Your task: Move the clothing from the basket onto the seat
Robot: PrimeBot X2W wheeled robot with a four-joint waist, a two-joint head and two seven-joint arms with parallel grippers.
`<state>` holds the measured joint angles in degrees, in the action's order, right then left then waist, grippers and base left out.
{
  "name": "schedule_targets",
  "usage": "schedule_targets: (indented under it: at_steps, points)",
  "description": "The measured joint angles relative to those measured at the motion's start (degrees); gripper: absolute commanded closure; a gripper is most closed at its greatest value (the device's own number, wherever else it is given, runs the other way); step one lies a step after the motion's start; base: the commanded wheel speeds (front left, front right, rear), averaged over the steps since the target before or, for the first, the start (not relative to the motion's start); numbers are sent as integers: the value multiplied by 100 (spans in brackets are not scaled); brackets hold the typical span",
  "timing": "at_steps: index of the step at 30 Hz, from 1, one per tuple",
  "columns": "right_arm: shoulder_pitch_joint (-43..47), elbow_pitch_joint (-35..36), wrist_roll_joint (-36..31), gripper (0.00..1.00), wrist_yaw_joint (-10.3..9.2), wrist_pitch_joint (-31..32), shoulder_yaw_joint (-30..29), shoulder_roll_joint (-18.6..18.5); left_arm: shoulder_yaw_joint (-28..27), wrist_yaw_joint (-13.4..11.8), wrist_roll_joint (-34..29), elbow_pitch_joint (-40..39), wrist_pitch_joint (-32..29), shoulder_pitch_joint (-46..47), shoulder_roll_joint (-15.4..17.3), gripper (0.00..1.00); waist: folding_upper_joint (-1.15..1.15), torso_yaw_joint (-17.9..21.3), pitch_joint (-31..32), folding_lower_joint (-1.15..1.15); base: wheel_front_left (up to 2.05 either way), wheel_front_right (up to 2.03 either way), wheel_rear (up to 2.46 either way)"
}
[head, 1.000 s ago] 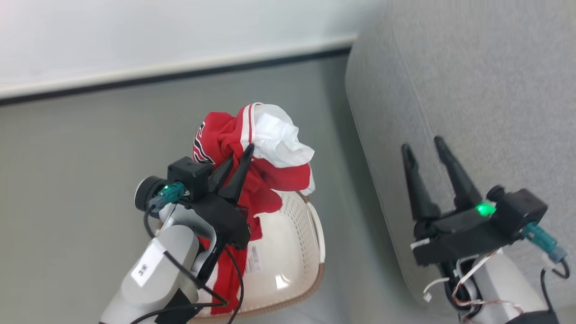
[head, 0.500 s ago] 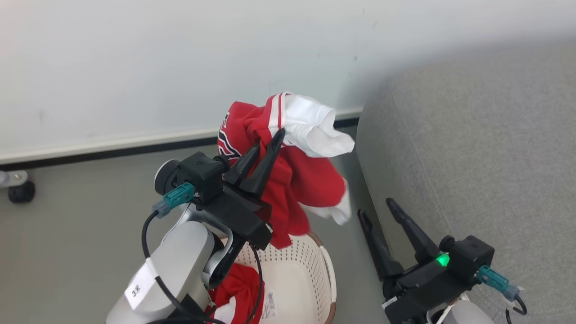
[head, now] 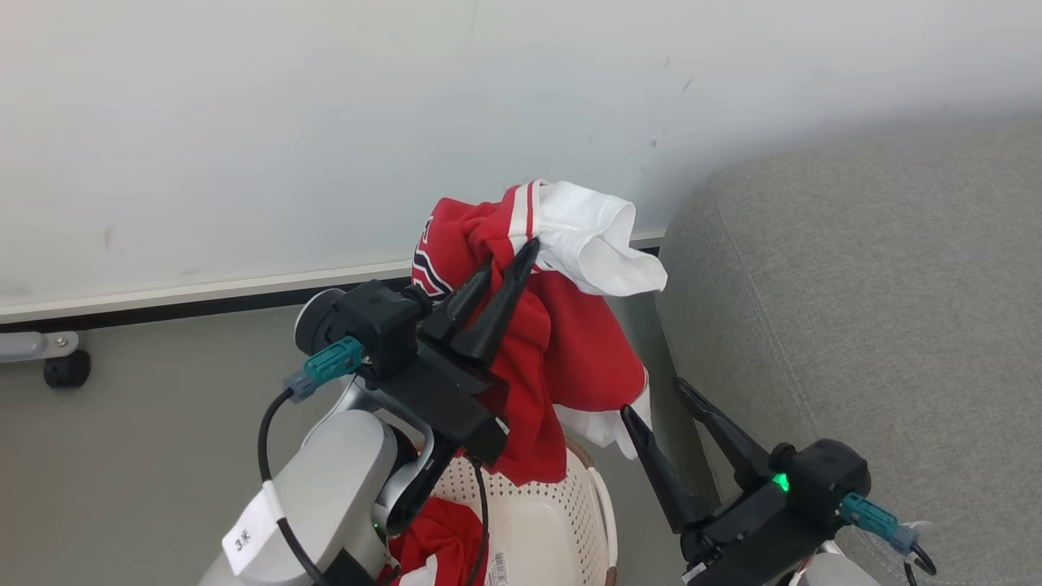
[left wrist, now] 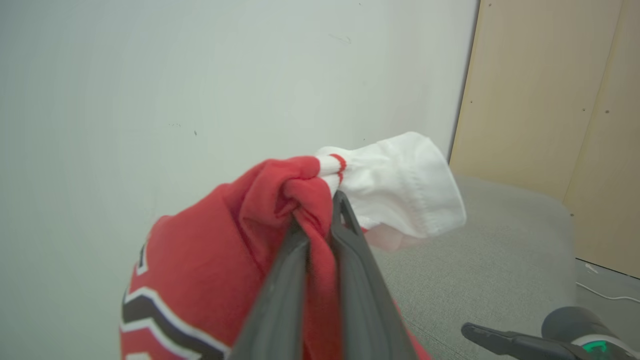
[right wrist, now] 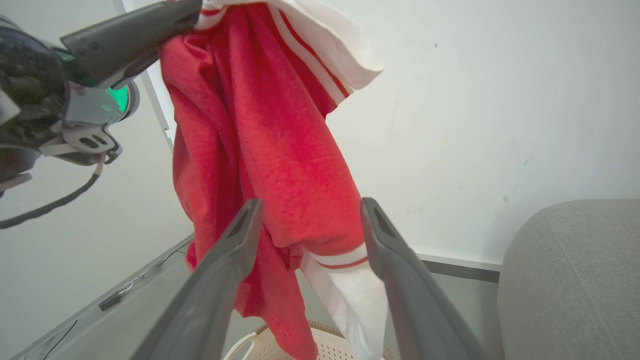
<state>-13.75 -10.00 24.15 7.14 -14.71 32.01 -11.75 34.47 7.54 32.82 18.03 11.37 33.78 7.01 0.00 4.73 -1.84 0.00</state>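
My left gripper (head: 509,260) is shut on a red jersey (head: 562,350) with white panels and black-and-white lettering, holding it up above the cream basket (head: 562,521). The jersey (left wrist: 225,250) bunches between the left fingers (left wrist: 350,260), its white sleeve sticking out to the right. A second red garment (head: 435,529) lies inside the basket. My right gripper (head: 655,399) stands open beside the lower part of the hanging jersey, and the jersey (right wrist: 280,150) hangs in front of its spread fingers (right wrist: 235,250). The grey sofa (head: 879,309) rises at the right.
A white wall with a dark baseboard (head: 203,297) runs behind the basket. A small caster wheel (head: 67,368) stands on the grey floor at far left. A beige panel (left wrist: 550,100) stands beyond the sofa.
The head camera has tilted up, shifting the whole picture. My left gripper has lifted the jersey clear of the basket and toward the sofa. The right gripper now sits beside the lower part of the hanging jersey.
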Motion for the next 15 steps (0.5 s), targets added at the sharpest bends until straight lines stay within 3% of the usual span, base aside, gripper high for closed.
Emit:
schedule_targets:
  at_steps: [15]
  points:
    - [-927,-835,-472,0,0,52,578,-54,380,0,30,-258,-453,169,-101,100,0,-253,-78,1,0,0,0]
